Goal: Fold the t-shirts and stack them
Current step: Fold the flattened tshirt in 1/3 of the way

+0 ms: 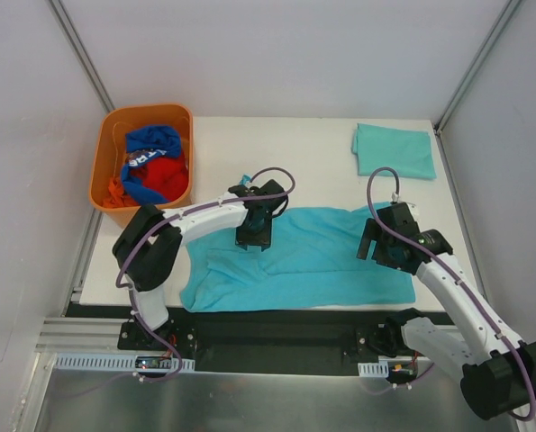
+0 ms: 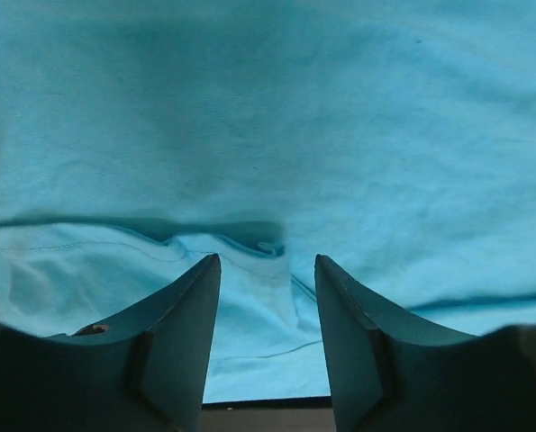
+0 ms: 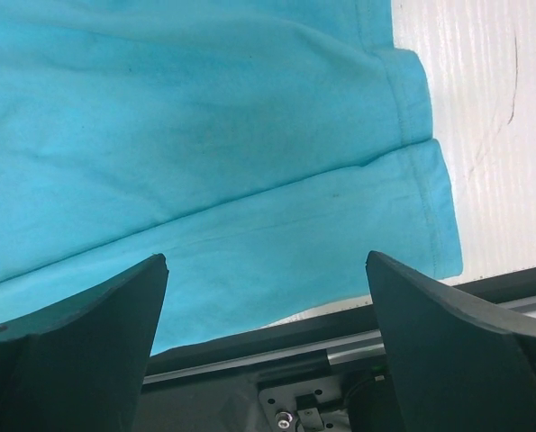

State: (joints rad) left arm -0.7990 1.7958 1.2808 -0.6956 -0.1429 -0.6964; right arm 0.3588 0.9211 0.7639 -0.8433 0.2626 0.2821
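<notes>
One teal t-shirt lies spread, rumpled, under left hand and right hand, the left half open, the right splayed wide.

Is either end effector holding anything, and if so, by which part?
Nothing is held. The left end effector and right end effector are both open above the spread t-shirt, no fabric between their fingers.

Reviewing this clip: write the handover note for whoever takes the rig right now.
Left gripper: open, empty, low over a fold in the left part of the spread t-shirt.
Right gripper: open wide, empty, above that shirt's near right corner.
Things: the spread t-shirt lies creased along the near edge of the table; the folded t-shirt sits at the far right corner.
Done: one shirt folded.
Left: fold the spread one and stack it on the folded one.
</notes>
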